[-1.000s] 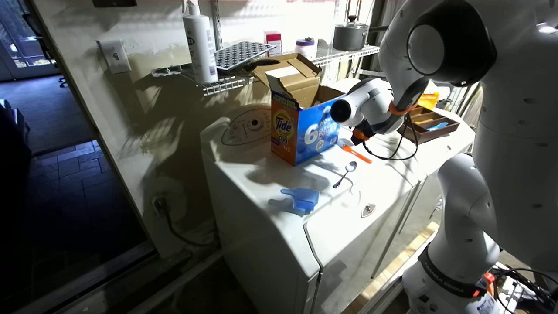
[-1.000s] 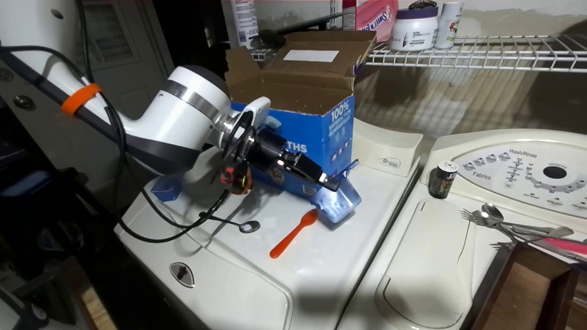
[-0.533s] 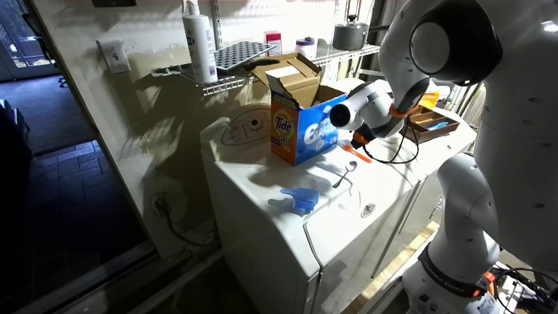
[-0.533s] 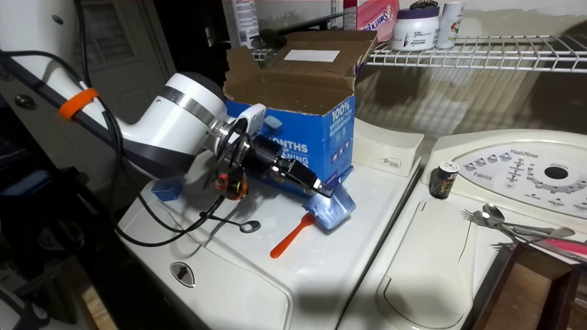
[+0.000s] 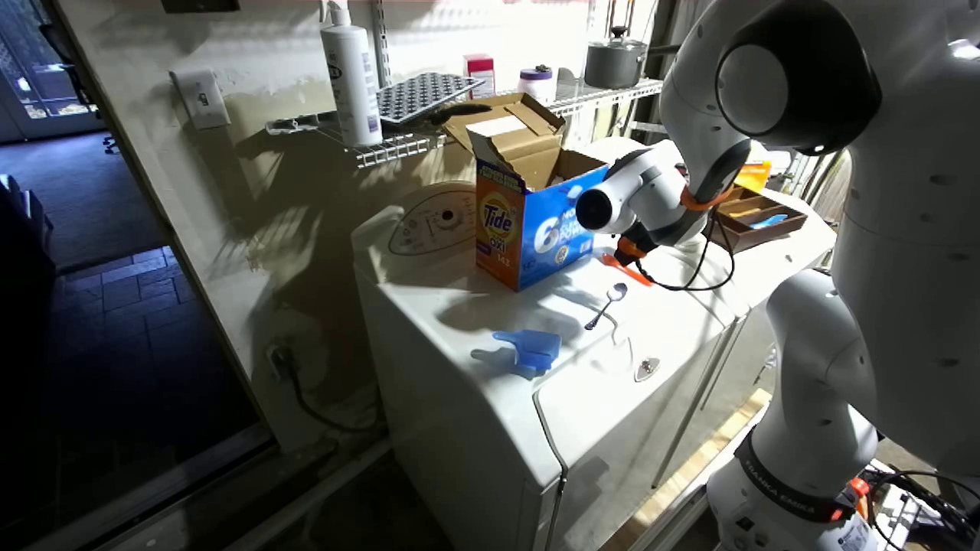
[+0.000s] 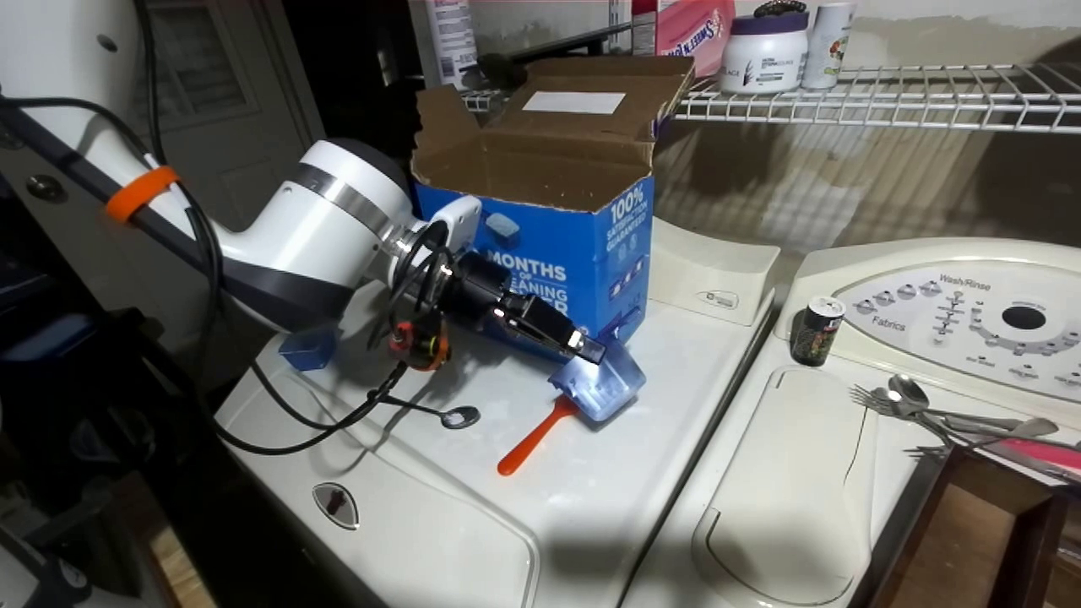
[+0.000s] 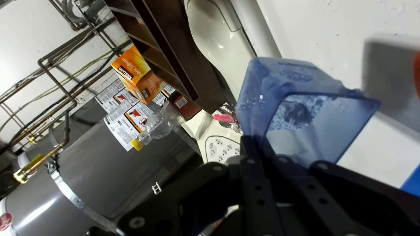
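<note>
While 1 orange spoon (image 6: 535, 439) lies nearby, the tool (image 6: 589, 348) clasps a blue scoop (image 6: 605, 387) holding powder (image 7: 297, 113).

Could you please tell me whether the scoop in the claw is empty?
No, the wrist view shows grainy powder inside the blue scoop held by the claw.

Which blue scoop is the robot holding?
The scoop with powder inside, pinched in the gripper; the other blue scoop lies untouched near a metal spoon.
</note>
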### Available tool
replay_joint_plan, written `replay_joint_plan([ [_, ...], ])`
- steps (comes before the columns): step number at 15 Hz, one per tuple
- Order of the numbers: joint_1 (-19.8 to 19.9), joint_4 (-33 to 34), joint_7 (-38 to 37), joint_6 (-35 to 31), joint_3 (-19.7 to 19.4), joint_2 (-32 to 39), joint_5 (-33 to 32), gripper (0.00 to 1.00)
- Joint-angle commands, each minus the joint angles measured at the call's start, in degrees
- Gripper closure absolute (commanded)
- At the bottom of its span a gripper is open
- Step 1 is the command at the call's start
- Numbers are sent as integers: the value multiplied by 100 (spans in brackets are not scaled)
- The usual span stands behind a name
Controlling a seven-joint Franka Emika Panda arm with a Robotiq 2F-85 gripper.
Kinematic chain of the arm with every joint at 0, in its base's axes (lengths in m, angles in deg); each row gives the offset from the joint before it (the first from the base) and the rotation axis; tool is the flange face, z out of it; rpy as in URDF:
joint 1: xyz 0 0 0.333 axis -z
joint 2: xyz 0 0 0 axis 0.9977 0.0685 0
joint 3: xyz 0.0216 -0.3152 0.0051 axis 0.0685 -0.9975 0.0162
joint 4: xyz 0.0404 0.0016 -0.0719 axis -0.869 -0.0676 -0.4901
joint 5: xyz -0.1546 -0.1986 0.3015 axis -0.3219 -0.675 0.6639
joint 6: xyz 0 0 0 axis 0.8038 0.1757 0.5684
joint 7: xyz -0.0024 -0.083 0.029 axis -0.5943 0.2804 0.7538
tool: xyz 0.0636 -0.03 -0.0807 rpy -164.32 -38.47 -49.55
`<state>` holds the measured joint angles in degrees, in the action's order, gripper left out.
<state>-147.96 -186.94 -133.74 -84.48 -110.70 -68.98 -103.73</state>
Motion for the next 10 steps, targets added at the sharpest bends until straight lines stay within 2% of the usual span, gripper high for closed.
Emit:
replay_joint_plan([
  [1,-174,-77,-345,213,-39,158,-233,99],
  [8,-318,-168,-560,550,-4,352,-241,99],
  [9,137,-174,-474,1475,632,-632,-669,99],
  [10,265,-188,-490,1759,834,-699,-766,99],
])
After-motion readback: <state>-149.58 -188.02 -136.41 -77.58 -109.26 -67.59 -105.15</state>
